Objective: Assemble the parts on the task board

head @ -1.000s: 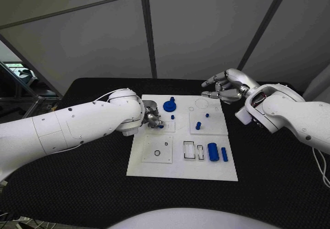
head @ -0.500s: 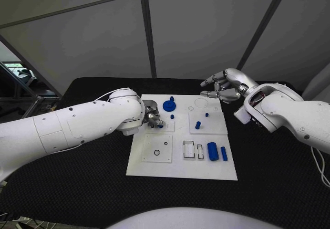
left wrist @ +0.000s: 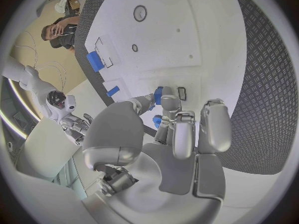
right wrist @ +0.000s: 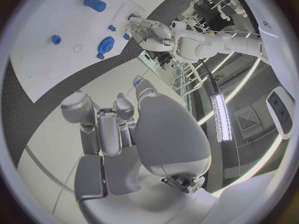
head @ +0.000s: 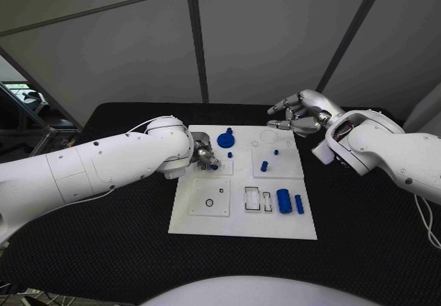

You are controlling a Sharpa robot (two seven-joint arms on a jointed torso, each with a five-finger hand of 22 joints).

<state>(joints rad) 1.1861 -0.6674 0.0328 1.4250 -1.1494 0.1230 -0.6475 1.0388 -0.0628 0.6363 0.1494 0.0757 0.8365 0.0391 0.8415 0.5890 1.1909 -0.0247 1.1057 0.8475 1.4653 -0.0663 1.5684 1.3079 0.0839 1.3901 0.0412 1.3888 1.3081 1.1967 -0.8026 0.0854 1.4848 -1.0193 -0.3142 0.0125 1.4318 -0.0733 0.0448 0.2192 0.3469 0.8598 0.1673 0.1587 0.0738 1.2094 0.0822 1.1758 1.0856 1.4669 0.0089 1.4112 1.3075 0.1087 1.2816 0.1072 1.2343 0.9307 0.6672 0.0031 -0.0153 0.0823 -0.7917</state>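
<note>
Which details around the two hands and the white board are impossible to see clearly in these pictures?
- Head view: the left hand is mostly hidden behind its own white arm, so its grip is unclear.
- Left wrist view: the small blue part at the fingertips is partly covered by fingers; whether it sits in the board cannot be told.
- Right wrist view: whether the curled right hand holds anything is unclear.

Left robot hand fingers pinched together, right robot hand curled, raised

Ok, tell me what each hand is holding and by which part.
The left hand pinches a small blue part between its fingertips over the task board; where on the part cannot be told. The right hand holds nothing, its fingers curled in.
</note>
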